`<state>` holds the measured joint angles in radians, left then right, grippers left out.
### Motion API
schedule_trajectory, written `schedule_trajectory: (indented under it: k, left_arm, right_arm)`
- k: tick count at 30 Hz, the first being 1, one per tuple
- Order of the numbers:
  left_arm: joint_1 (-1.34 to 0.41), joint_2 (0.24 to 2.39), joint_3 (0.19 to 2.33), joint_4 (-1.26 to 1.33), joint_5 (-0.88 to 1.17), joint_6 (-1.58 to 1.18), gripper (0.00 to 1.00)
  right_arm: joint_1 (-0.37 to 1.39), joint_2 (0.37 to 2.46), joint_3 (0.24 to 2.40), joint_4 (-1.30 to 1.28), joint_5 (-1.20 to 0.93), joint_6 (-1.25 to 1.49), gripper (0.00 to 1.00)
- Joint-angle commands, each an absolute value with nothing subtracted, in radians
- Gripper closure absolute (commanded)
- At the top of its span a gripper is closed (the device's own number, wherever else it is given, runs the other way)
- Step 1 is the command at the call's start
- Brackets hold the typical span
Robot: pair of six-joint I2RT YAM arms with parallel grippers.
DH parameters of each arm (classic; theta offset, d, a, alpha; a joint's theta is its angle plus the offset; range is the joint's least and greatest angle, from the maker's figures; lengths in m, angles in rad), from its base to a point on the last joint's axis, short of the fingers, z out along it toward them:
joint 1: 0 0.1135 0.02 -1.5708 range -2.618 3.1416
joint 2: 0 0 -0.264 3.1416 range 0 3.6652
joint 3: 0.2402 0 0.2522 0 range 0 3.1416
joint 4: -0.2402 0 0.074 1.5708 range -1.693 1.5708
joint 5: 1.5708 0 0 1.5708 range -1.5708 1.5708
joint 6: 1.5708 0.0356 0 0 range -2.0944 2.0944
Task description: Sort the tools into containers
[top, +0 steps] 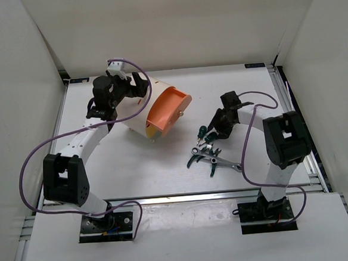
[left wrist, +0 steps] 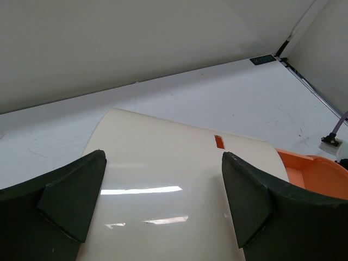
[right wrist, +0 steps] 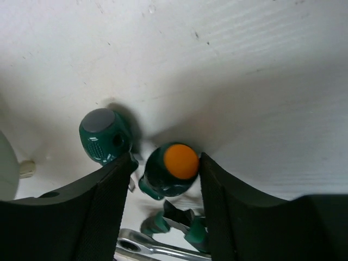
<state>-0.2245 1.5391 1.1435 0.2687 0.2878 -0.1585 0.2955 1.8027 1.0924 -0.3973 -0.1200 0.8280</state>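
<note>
The cream drum cabinet (top: pixel 143 112) lies on its side at the back left, its peach-orange face (top: pixel 167 114) with a small brass knob (top: pixel 182 113) turned toward the tools. My left gripper (top: pixel 136 86) is open, its fingers (left wrist: pixel 70 196) spread just over the drum's curved wall (left wrist: pixel 163 185). My right gripper (right wrist: pixel 166 163) is open around a green round-headed piece with an orange cap (right wrist: pixel 176 166); the right pad touches it and the left pad stands off. A second green piece with a grey cap (right wrist: pixel 103 133) sits beside it. The silver ratchet wrench (top: pixel 218 158) and green-handled pliers (top: pixel 196 159) lie just nearer.
White walls enclose the table (top: pixel 135 169) on three sides. An orange drawer-like part (left wrist: pixel 321 174) juts from the drum's face. More green-handled cutters (top: pixel 213 167) lie under the wrench. A purple cable loops by each arm.
</note>
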Motion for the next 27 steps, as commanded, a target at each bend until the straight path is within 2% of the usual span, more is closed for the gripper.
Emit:
schedule_trajectory:
  k: [1, 5, 6, 11, 12, 17, 22, 27]
  left_arm:
    - [-0.219, 1.534, 1.095, 0.133, 0.282, -0.189, 0.01]
    - [-0.221, 1.528, 1.091, 0.138, 0.276, -0.186, 0.01]
    - [-0.221, 1.528, 1.091, 0.137, 0.276, -0.186, 0.01]
    - [-0.219, 1.525, 1.089, 0.14, 0.276, -0.186, 0.01]
    - [-0.219, 1.528, 1.089, 0.14, 0.276, -0.187, 0.01]
    - [-0.221, 1.522, 1.088, 0.138, 0.276, -0.184, 0.01]
    - [-0.219, 1.513, 1.08, 0.143, 0.276, -0.179, 0.01]
    - [-0.221, 1.506, 1.077, 0.143, 0.276, -0.181, 0.01]
  right_arm:
    - [0.295, 1.853, 1.092, -0.397, -0.118, 0.853, 0.44]
    - [0.282, 1.841, 1.043, -0.374, -0.129, 0.857, 0.63]
    - [0.279, 1.841, 1.032, -0.368, -0.129, 0.856, 0.7]
    - [0.23, 1.777, 0.994, -0.38, -0.112, 0.822, 0.91]
    - [0.221, 1.761, 0.997, -0.387, -0.106, 0.819, 0.98]
    - [0.16, 1.626, 1.012, -0.387, -0.049, 0.782, 1.0]
    - [0.077, 1.527, 1.041, -0.31, -0.109, 0.761, 1.0]
    - [0.046, 1.477, 1.196, -0.34, -0.158, 0.736, 1.0]
